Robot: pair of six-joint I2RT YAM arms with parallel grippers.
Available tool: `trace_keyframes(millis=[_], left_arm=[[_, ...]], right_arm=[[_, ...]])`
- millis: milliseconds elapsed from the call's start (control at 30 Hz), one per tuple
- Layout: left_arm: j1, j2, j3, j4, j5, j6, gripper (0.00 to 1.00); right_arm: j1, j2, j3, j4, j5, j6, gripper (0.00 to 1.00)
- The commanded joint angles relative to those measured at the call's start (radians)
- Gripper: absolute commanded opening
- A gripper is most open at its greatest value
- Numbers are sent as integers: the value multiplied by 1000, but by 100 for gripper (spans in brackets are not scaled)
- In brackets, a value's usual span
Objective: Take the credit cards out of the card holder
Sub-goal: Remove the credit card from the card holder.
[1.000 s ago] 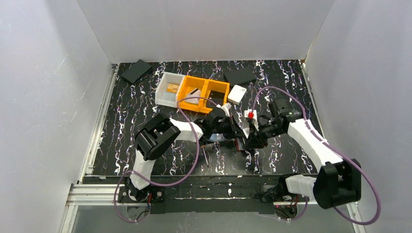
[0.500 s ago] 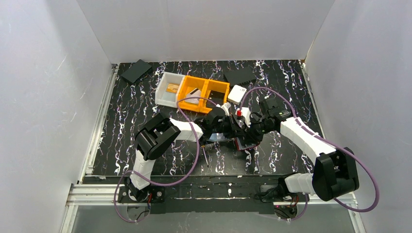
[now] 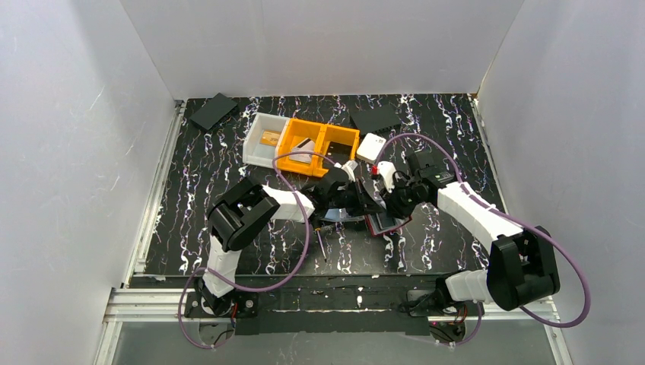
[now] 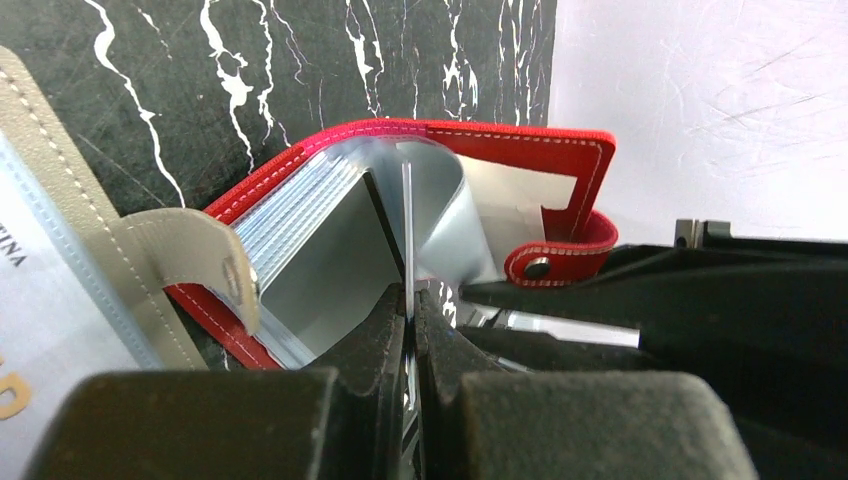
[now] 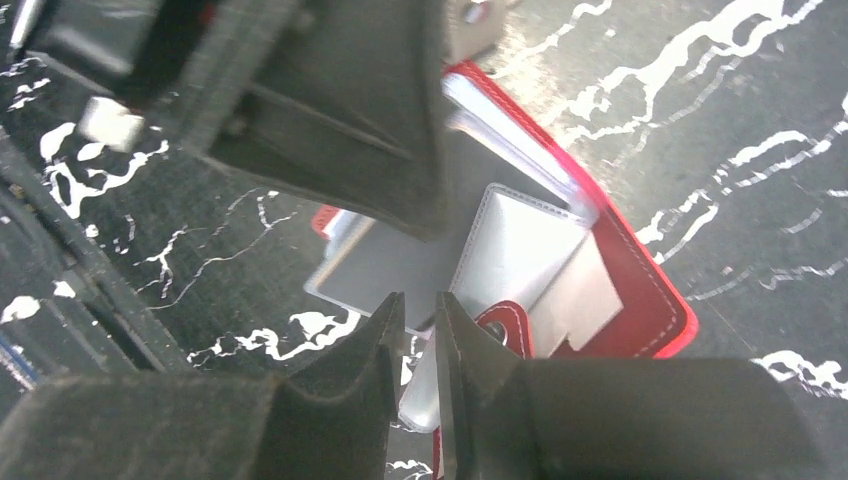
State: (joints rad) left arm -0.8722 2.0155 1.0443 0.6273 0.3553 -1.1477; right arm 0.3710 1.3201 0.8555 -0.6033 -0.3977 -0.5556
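The red card holder (image 3: 389,223) lies open on the table between my two grippers, its clear sleeves fanned up (image 4: 300,225). My left gripper (image 4: 411,295) is shut on one thin clear sleeve (image 4: 407,210), which stands on edge between the pads. My right gripper (image 5: 420,305) hovers over the holder (image 5: 640,290) beside its red snap tab (image 5: 505,325). Its jaws stand a narrow gap apart, and a grey leaf (image 5: 375,265) shows below them. Loose credit cards lie apart: an orange one (image 3: 269,138) in the white bin and a pale one (image 3: 306,146) in the orange bin.
The white bin (image 3: 255,152) and the orange bin (image 3: 338,137) stand behind the grippers. Two black pads (image 3: 213,111) (image 3: 375,119) lie at the back. A thin stick (image 3: 322,245) lies in front of the left arm. A beige strap (image 4: 170,250) and a white card (image 4: 40,330) fill the left of the left wrist view.
My right arm has moved slightly left and away from the bases, its gripper still over the holder close to the left gripper. The left gripper keeps its hold and has barely moved.
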Motion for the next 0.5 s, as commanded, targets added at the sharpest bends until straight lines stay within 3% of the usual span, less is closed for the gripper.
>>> trace_keyframes(millis=[0, 467], left_arm=[[7, -94, -25, 35, 10, 44, 0], [7, -189, -173, 310, 71, 195, 0]], right_arm=[[-36, -15, -1, 70, 74, 63, 27], [-144, 23, 53, 4, -160, 116, 43]])
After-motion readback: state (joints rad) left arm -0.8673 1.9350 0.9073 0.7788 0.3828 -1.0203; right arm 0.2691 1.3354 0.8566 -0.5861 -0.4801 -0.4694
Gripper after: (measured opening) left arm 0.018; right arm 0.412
